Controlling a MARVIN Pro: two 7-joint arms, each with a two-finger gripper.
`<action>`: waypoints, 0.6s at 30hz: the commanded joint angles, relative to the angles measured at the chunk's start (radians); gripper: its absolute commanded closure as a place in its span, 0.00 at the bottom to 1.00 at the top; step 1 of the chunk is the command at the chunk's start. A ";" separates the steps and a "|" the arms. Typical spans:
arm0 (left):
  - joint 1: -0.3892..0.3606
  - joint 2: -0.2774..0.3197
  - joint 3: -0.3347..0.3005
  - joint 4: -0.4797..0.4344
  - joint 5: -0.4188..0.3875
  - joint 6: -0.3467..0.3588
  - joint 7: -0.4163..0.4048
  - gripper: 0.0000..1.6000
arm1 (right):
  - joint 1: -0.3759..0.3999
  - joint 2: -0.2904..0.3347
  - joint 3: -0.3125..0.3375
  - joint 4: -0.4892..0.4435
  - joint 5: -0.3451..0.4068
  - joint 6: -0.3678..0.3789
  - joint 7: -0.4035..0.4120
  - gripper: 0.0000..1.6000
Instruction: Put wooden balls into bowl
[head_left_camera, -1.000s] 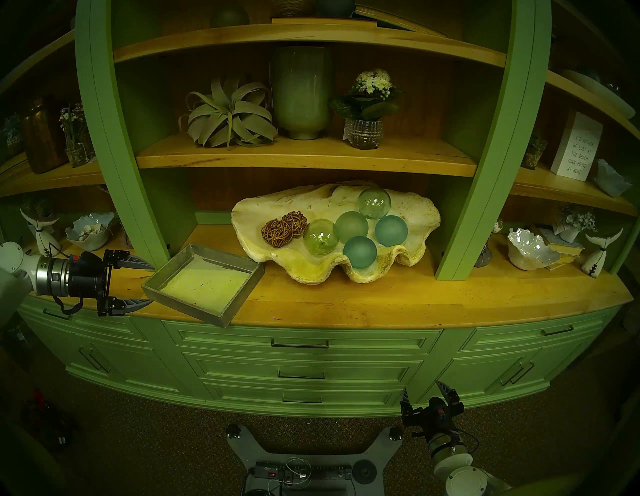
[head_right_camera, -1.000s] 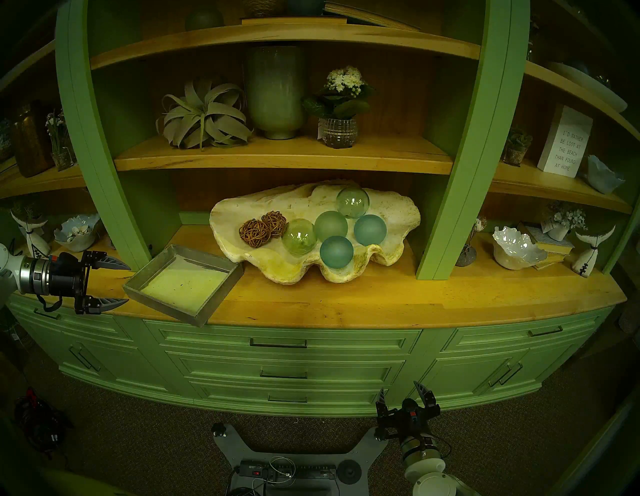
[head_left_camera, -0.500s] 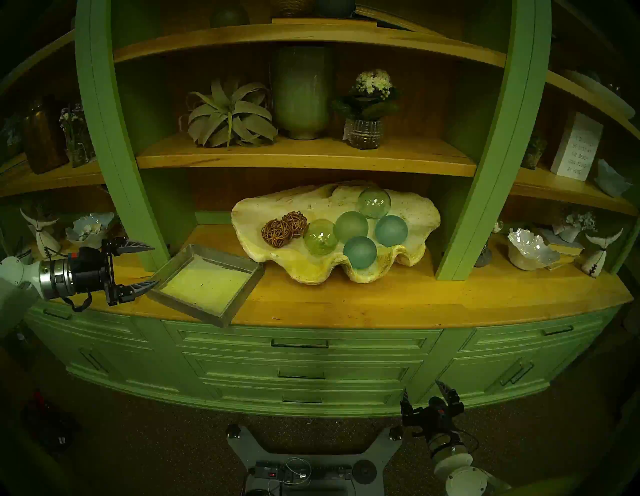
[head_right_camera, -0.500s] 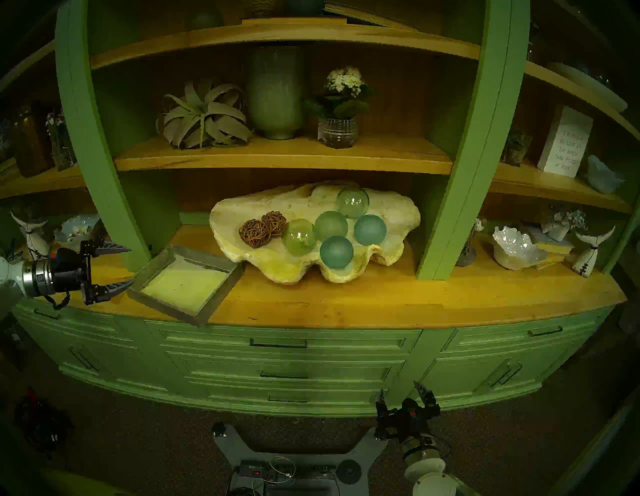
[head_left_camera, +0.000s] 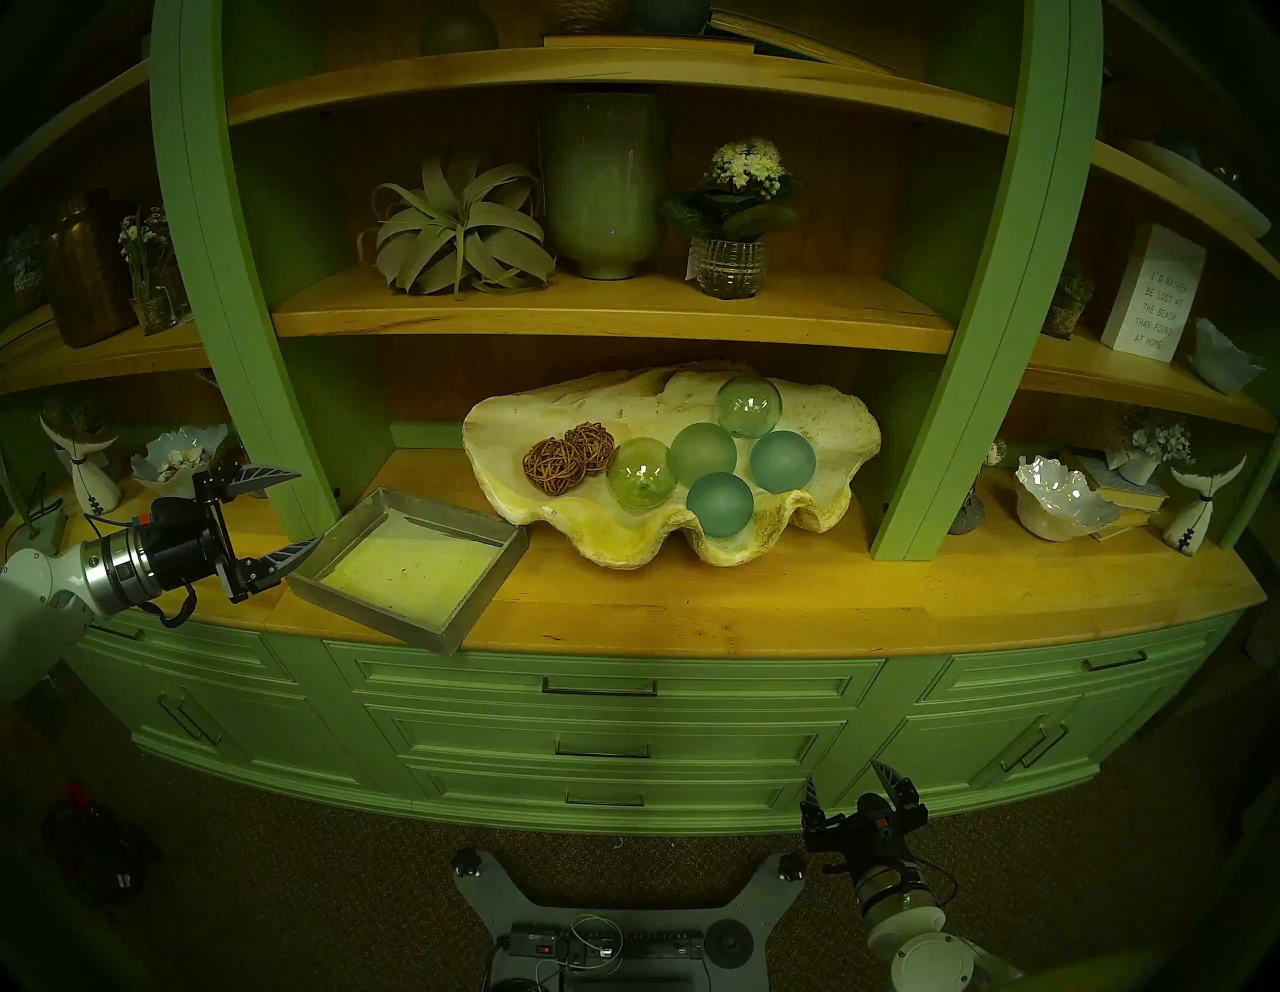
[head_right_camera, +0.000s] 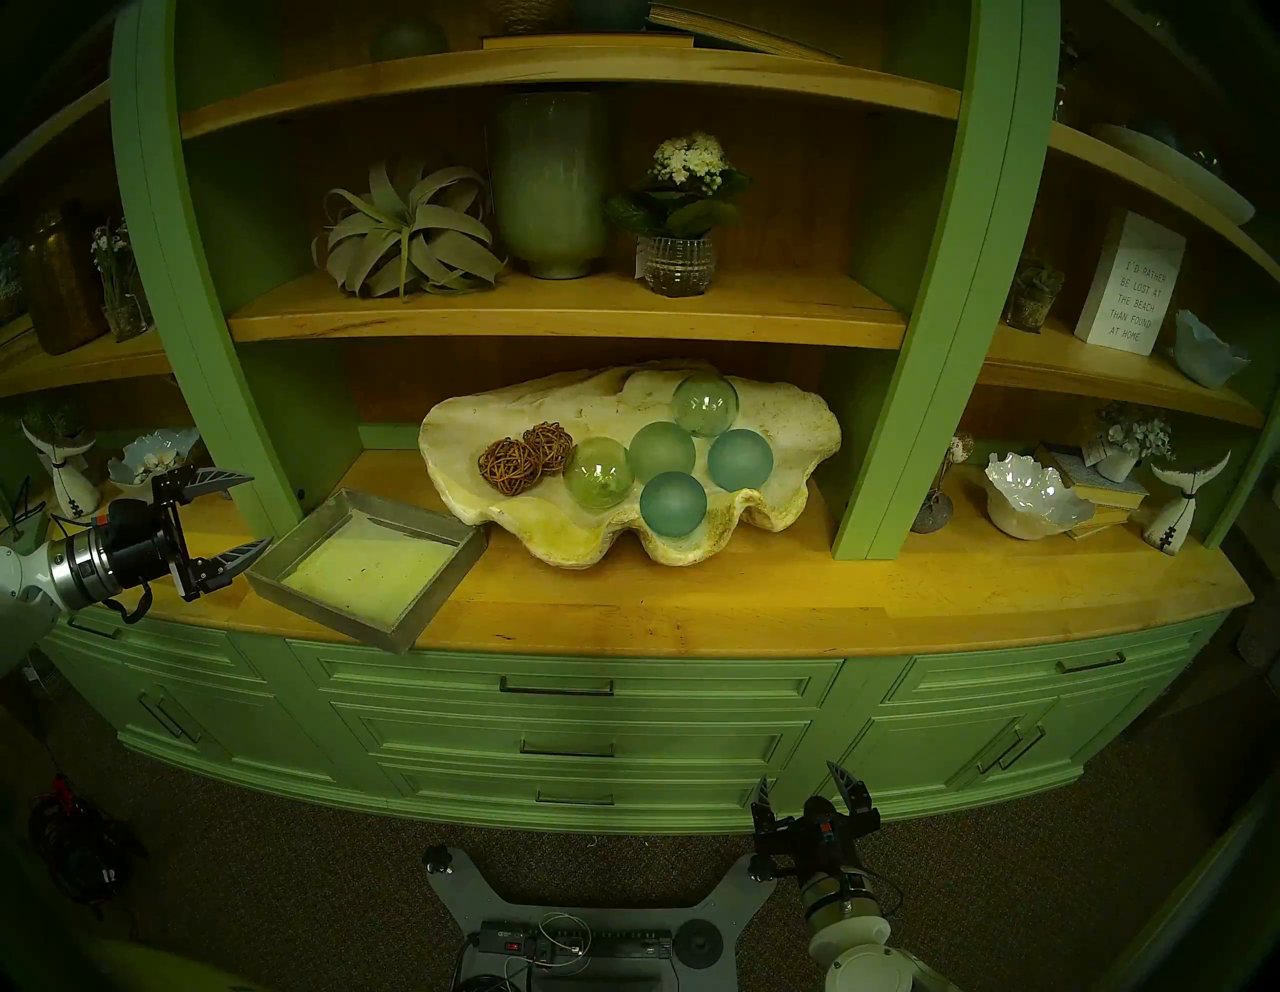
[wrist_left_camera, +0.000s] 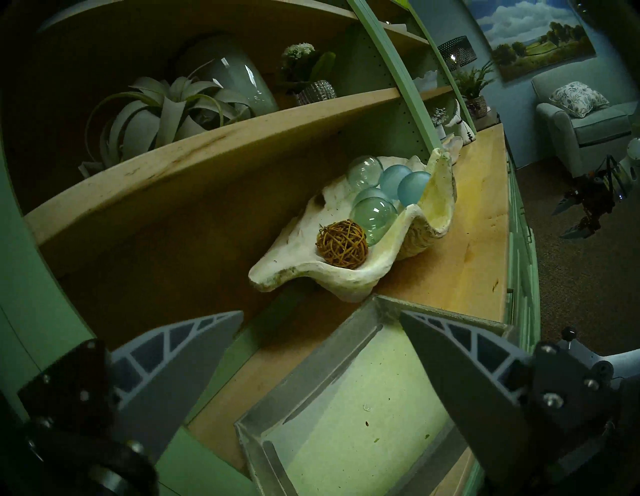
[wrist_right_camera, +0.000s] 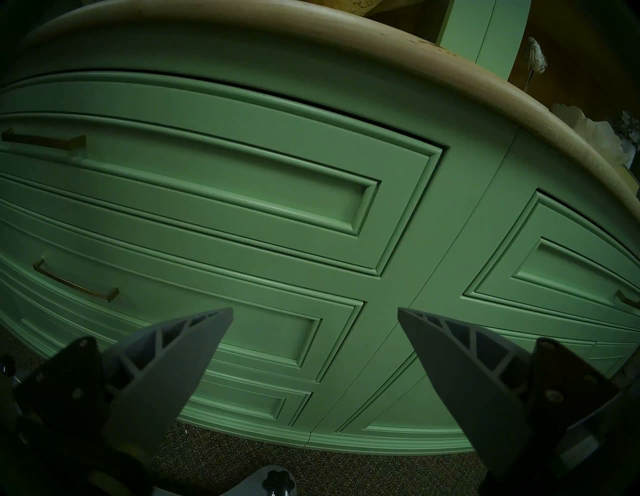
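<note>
Two brown woven rattan balls (head_left_camera: 554, 467) (head_left_camera: 590, 439) lie side by side in the left half of the big cream clam shell bowl (head_left_camera: 526, 415), next to several glass spheres (head_left_camera: 703, 454). The left wrist view shows one ball (wrist_left_camera: 342, 248) inside the shell (wrist_left_camera: 298, 273). My left gripper (head_left_camera: 310, 507) is open and empty at the left edge of the grey square tray (head_left_camera: 478, 604), well left of the shell. My right gripper (head_left_camera: 843, 770) is open and empty, low in front of the drawers.
The tray holds nothing and overhangs the counter's front edge (head_left_camera: 692, 641). Green uprights (head_left_camera: 228, 291) (head_left_camera: 970, 346) flank the shell's bay. A shelf (head_left_camera: 609, 319) with plants and a vase hangs above it. White ruffled bowls (head_left_camera: 1063, 497) and figurines stand at both sides.
My left gripper has risen and tilted upward, moving slightly right to the tray's left edge. The balls, shell and right arm have not moved.
</note>
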 joint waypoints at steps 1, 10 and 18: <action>0.044 0.018 -0.042 -0.016 -0.030 -0.037 -0.038 0.00 | 0.008 -0.001 0.001 -0.027 -0.002 -0.008 -0.001 0.00; 0.091 0.018 -0.074 -0.028 -0.034 -0.037 -0.018 0.00 | 0.008 -0.001 0.001 -0.028 -0.002 -0.008 -0.001 0.00; 0.135 0.019 -0.113 -0.036 -0.038 -0.037 -0.013 0.00 | 0.008 -0.001 0.001 -0.028 -0.002 -0.008 -0.001 0.00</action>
